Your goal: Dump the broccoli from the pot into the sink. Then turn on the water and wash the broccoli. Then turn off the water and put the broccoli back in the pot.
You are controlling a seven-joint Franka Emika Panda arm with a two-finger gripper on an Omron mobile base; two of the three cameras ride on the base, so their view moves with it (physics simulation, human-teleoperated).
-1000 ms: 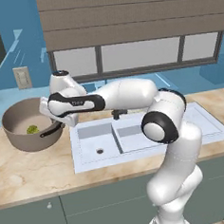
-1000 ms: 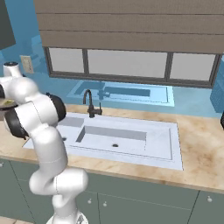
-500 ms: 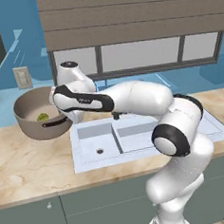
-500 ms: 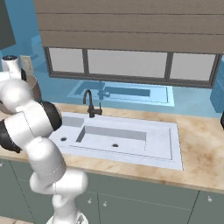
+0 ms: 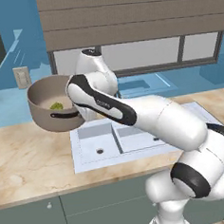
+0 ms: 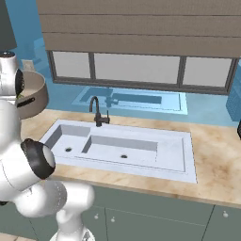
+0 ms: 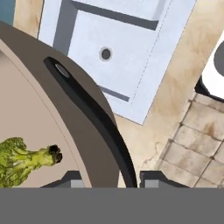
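gripper (image 7: 107, 177) is clamped on the pot (image 5: 47, 107) handle, pot's up off the counter just left of the sink (image 5: 135, 136), broccoli (image 5: 56, 106) inside

- pot (image 5: 49, 107): grey-brown outside, taupe inside, black handles
- broccoli (image 7: 19, 159): lumpy yellow-green
- sink (image 6: 141, 150): plain white, with a thin black faucet (image 6: 96, 112)
- counter (image 5: 32, 158): beige marbled stone
- cabinets (image 6: 155, 214): muted grey-green

grey-brown pot (image 6: 34, 99) up off the desk (image 6: 212, 155) at the far left edge beside the white arm (image 6: 23, 155), white double-basin sink (image 6: 155, 155) with black faucet (image 6: 96, 112) lower right.
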